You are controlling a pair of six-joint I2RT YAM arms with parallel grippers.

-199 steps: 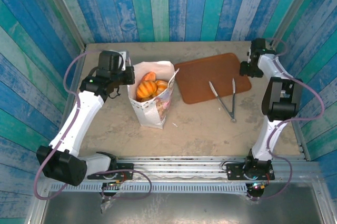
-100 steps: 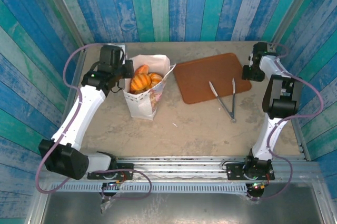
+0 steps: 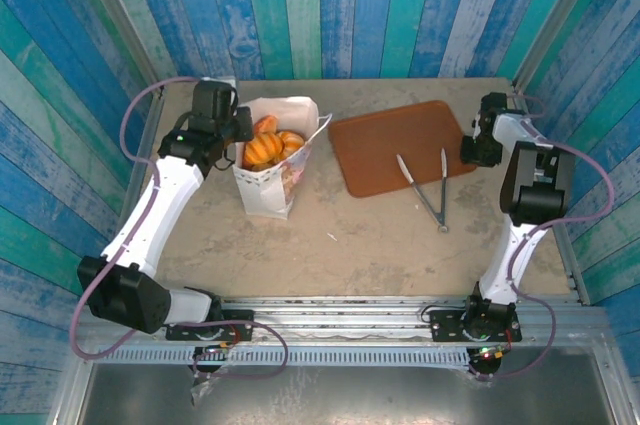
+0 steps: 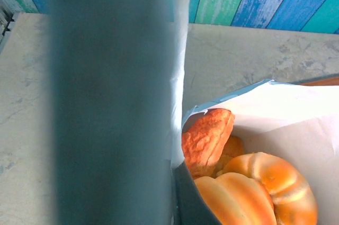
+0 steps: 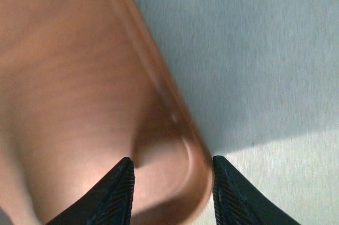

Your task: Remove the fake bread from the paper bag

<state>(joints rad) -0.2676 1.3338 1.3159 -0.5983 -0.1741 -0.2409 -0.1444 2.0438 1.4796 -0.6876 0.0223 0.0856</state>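
Note:
The white paper bag (image 3: 268, 185) stands upright at the back left of the table, its mouth open upward. Several glossy orange pieces of fake bread (image 3: 270, 145) lie inside it. In the left wrist view a ridged bun (image 4: 254, 182) and a rougher, crusty piece (image 4: 207, 135) sit against the bag's white inner wall (image 4: 286, 114). My left gripper (image 3: 243, 127) is shut on the bag's left rim. My right gripper (image 3: 478, 150) is at the brown tray's right corner; its fingers (image 5: 170, 182) stand apart, with the corner between them.
The brown flat tray (image 3: 400, 150) lies right of the bag at the back of the table, and metal tongs (image 3: 425, 185) rest across its near edge. Bare tabletop (image 3: 380, 235) stretches in front of both. Blue plank walls close in the back and sides.
My left gripper has dragged the bag to the left and towards the back. My right gripper has moved nearer along the tray's right corner, and its jaws have narrowed.

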